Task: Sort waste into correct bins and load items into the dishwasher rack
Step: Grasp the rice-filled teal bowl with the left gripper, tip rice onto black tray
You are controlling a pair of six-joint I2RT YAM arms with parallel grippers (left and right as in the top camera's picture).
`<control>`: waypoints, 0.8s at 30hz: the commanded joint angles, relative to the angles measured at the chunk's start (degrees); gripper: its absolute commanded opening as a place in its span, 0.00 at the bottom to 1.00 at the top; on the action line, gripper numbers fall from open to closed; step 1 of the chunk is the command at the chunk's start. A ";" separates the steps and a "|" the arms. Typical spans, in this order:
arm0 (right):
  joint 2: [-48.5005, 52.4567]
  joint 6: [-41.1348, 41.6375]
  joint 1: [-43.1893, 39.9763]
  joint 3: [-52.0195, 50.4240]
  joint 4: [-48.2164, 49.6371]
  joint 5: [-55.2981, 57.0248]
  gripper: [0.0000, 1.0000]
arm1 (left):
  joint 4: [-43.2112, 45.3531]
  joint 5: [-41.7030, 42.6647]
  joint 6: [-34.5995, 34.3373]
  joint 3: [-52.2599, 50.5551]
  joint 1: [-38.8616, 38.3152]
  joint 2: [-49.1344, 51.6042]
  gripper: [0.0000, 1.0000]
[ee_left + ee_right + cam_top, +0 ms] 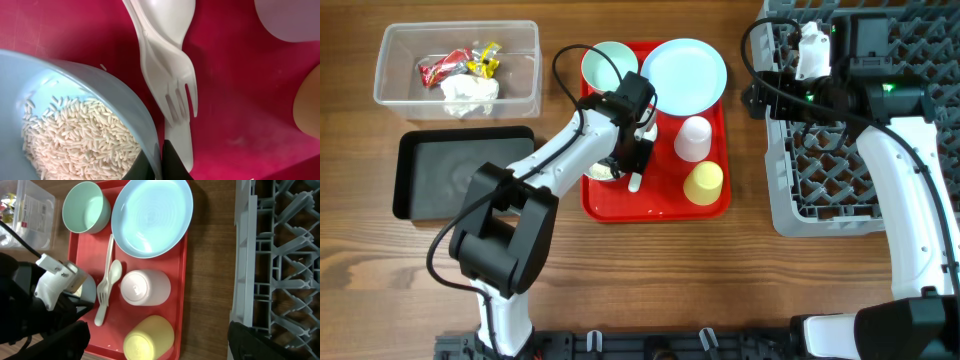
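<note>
White rice-like grains (75,135) in smooth round bowl (120,100) (glossy plastic)

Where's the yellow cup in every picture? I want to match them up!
Overhead: the yellow cup sits at the lower right corner of the red tray.
Left wrist: only its edge shows, at the right border, halfway down.
Right wrist: bottom middle.
Shared landmark: the pink cup right beside it.
</note>
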 commanded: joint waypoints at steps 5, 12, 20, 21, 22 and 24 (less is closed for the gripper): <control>0.61 0.59 0.24 0.96 0.35 0.37 0.93 | -2.51 1.40 -5.25 1.31 4.39 -8.94 0.04; 0.61 0.55 0.24 0.96 0.55 0.39 0.93 | -4.96 3.74 -6.54 1.31 9.77 -11.96 0.04; 0.61 0.55 0.24 0.96 0.81 0.39 0.93 | -13.79 10.86 -6.47 1.31 26.62 -23.82 0.04; 0.61 0.52 0.24 0.96 0.96 0.37 0.94 | -15.04 11.23 -6.43 1.31 28.83 -24.48 0.04; 0.61 0.52 0.24 0.96 1.01 0.37 0.94 | -16.52 12.37 -5.73 1.29 31.80 -24.98 0.04; 0.61 0.52 0.24 0.96 0.98 0.39 0.94 | -18.80 17.99 -1.40 1.27 37.68 -25.00 0.04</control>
